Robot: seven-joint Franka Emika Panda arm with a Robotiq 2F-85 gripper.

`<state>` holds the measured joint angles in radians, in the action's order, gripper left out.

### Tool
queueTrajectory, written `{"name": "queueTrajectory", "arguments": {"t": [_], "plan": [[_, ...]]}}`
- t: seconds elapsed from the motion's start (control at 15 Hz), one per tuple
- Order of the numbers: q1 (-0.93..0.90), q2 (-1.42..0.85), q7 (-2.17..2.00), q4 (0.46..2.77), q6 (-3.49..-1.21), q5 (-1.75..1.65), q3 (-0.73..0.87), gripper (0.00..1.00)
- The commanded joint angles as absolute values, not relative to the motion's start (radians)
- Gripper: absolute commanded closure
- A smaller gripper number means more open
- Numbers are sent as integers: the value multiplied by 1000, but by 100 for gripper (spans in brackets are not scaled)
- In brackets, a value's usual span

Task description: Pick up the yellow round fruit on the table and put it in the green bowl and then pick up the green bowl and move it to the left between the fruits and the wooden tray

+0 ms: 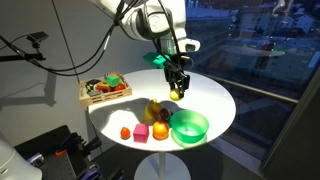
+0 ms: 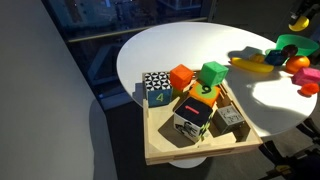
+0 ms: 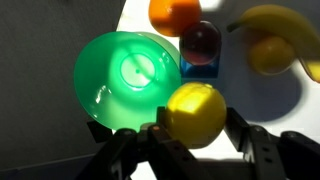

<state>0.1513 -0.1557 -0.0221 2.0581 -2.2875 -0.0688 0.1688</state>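
- Gripping the round yellow fruit (image 3: pixel 195 112) — black claw (image 3: pixel 197 140) clamped on both its sides.
- Just left of it in the wrist view sits the shiny green plastic bowl (image 3: pixel 105 70), empty.

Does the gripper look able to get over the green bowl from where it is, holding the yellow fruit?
Probably yes. The gripper holds the yellow fruit right beside the green bowl, which is empty, with nothing between them.

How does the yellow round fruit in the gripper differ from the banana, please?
The yellow round fruit is ball-shaped; the banana is long and curved. The yellow round fruit sits clamped in the gripper, while the banana lies on the table. Both are yellow.
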Motion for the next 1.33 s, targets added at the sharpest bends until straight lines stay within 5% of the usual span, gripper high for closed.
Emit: {"name": "queueTrajectory", "arguments": {"t": [0.0,1.27], "plan": [[159,-206,-61,2000,-2271,-81,179,66],[157,-323,-112,1990,-2294,-149,223,66]]}}
